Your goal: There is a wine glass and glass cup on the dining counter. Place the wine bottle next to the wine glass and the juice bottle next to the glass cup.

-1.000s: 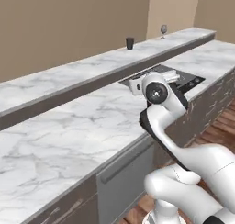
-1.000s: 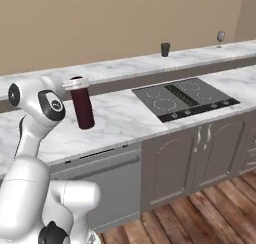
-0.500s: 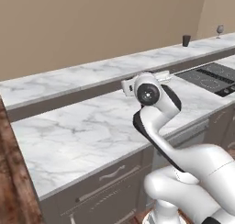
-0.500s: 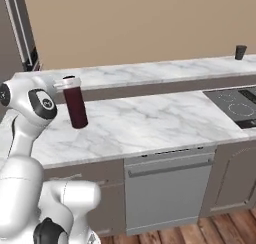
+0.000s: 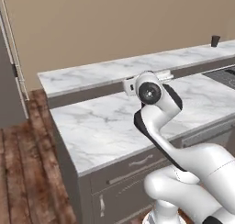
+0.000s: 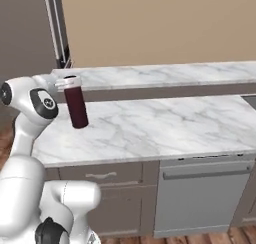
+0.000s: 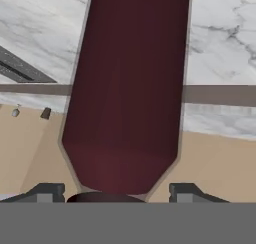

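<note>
One bottle is in the grip: the gripper (image 7: 116, 194) has its two fingertips (image 7: 46, 192) set against opposite sides of the juice bottle (image 6: 77, 108), a dark maroon cylinder, so it looks clamped on it near the top. The bottle hangs upright over the left end of the marble worktop (image 6: 165, 130), near its back edge; whether its base touches the marble I cannot tell. Behind the worktop runs the raised dining counter (image 6: 165, 75). Far along it, near its right end, stands a small dark tumbler that I take for the glass cup (image 5: 215, 40).

I judge this to be the carrying step for the juice bottle. The next move calls for travel leftward along the counters, away from the cup at first, then a lift over the dining counter's front edge and a set-down just beside the cup without knocking it.
</note>
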